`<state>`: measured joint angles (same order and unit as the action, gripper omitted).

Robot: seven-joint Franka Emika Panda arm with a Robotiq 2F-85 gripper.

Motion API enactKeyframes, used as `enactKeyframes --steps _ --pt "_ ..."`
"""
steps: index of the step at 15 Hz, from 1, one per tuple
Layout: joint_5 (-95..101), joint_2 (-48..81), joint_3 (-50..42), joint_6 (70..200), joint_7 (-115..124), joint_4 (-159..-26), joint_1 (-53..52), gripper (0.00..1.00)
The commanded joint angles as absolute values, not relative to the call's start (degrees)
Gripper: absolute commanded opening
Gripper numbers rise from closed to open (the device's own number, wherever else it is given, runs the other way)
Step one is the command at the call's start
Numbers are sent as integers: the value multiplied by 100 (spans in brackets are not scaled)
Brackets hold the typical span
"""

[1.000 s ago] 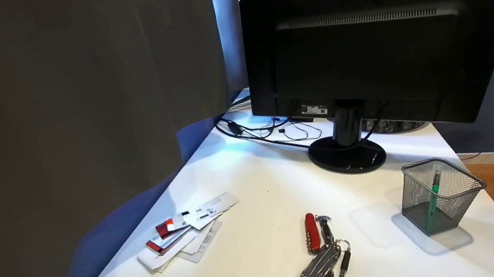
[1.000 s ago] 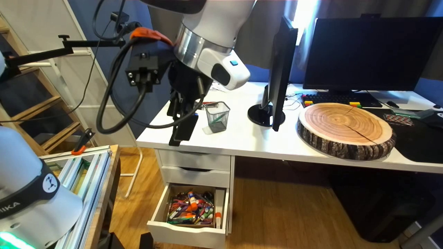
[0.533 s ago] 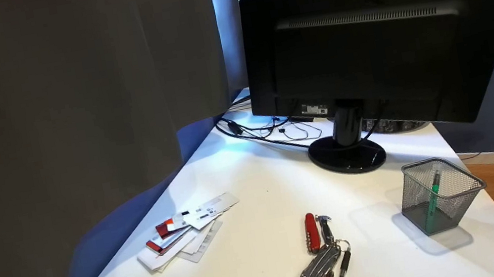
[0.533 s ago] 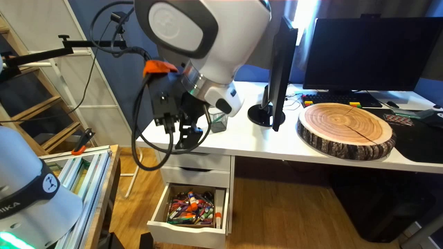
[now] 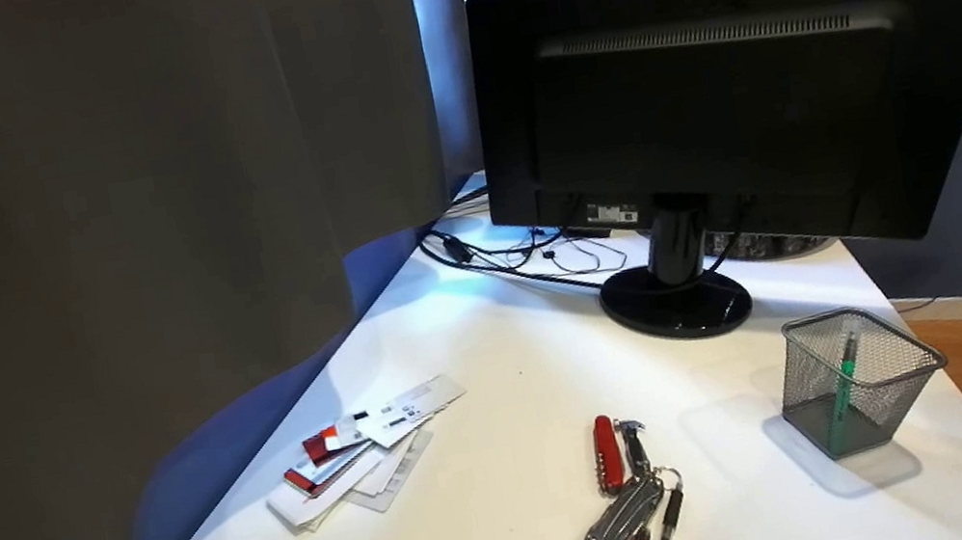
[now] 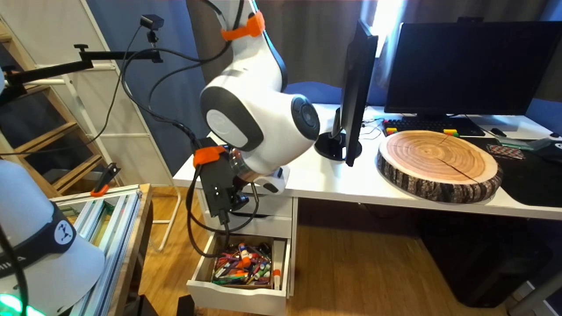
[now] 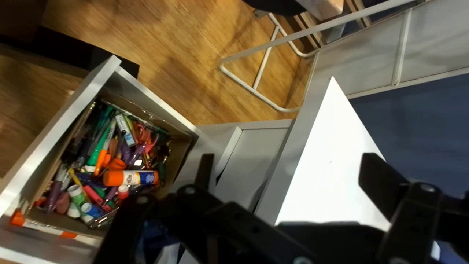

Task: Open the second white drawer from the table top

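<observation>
The white table top (image 6: 303, 180) shows in both exterior views and in the wrist view (image 7: 337, 176). Below it are the top white drawer (image 6: 279, 205), shut, and the second white drawer (image 6: 279, 226). In the wrist view the second drawer's front (image 7: 210, 141) shows a pale upper edge and seems slightly proud of the top drawer (image 7: 253, 157). My gripper (image 7: 287, 168) is open and empty, apart from the drawers. One finger shows over the second drawer's front, the other over the table top. In an exterior view the wrist partly hides the fingers.
The third drawer (image 6: 237, 296) stands open, full of pens and glue sticks. A mesh cup (image 5: 861, 382), multitools (image 5: 625, 515) and cards (image 5: 365, 455) lie on the table. A monitor (image 6: 358, 96) and a wood slab (image 6: 439, 158) stand farther along.
The arm has come down from above the table's front edge to in front of the upper drawers, tilting as it moves. The drawers and table things have not moved.
</observation>
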<state>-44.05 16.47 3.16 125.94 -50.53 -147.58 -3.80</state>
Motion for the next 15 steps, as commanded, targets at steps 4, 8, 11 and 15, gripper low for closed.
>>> enactKeyframes --steps 4,8,11,15 --pt "-4615 2380 666 12689 -5300 -14433 -202 100" --pt "-4616 2436 666 12689 -5308 -14354 -180 100" --pt "-4828 2733 731 12794 -5557 -14237 -105 100" --pt "-5476 3304 966 13457 -6254 -14136 49 100"
